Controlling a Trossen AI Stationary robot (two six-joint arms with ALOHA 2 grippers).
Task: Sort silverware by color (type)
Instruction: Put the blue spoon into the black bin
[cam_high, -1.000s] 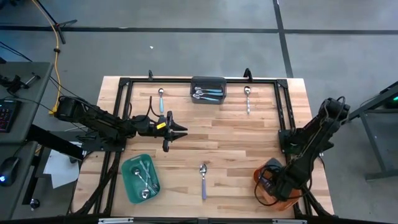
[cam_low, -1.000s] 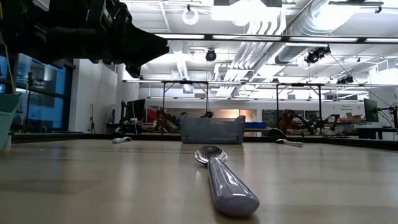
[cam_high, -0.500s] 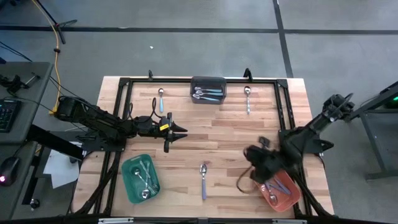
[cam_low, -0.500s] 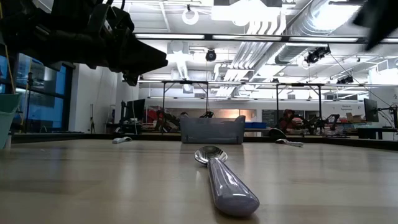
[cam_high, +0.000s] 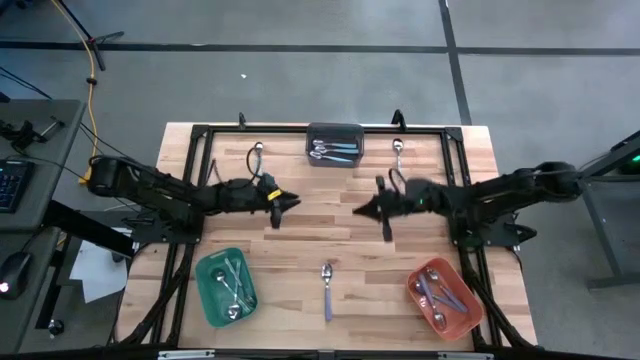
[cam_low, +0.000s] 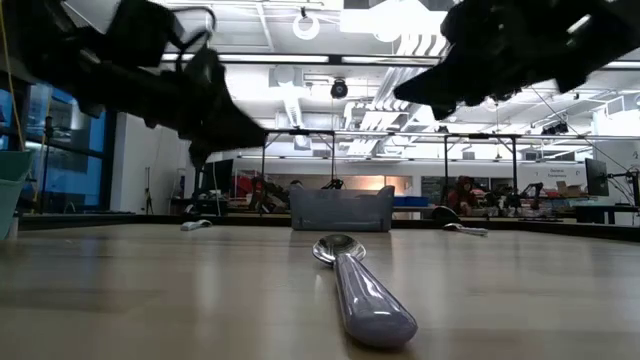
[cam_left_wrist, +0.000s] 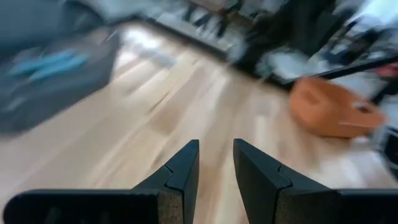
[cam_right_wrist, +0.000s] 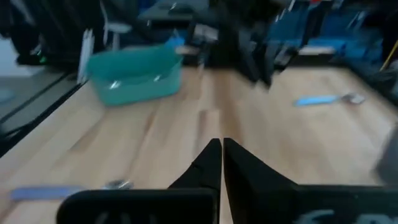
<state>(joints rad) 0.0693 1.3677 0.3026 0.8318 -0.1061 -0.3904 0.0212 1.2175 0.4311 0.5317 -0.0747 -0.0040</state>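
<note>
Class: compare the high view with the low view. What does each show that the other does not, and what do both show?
Only the high view shows the whole green bin and the red bin with the spoons in them, and both whole arms over the table.

Only the low view shows the room behind: ceiling pipes and benches.

Both show the purple spoon lying alone at the front, the grey bin at the back, and the left pincer and right pincer above the table.

Bright ceiling lights shine evenly on the pale wooden table (cam_high: 330, 240), making only soft shadows, while both wrist pictures are smeared with blur and the dark arms in the low picture look fuzzy.
</note>
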